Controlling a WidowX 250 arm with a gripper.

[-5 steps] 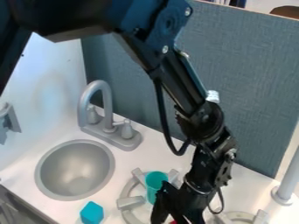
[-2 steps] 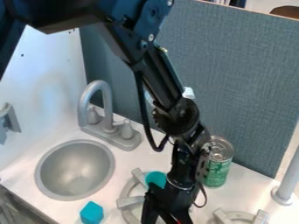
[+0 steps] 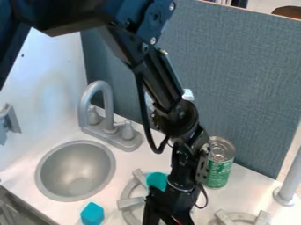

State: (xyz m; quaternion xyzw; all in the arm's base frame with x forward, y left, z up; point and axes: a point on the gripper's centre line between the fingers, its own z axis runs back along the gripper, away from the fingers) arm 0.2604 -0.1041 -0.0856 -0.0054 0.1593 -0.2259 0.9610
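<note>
The black gripper [image 3: 169, 210] hangs at the bottom edge of the camera view, over the right side of the left burner [image 3: 130, 203]. Just behind and left of it stands a teal cup [image 3: 157, 179], partly covered by the gripper. A small bit of something red [image 3: 178, 223] shows low by the gripper, mostly hidden. Right of the arm's wrist, a green can [image 3: 219, 169] with a silver top stands upright. A blue block [image 3: 92, 214] lies on the counter to the left, in front of the sink.
The round grey sink [image 3: 76, 170] and its faucet [image 3: 103, 118] are at the left. Part of a second burner [image 3: 241, 217] shows at the bottom right, near a grey post [image 3: 289, 182]. A blue-grey panel [image 3: 247, 79] rises behind the counter.
The arm and gripper have moved left, closer to the teal cup, covering more of it. The green can, hidden behind the arm at first, has come into sight.
</note>
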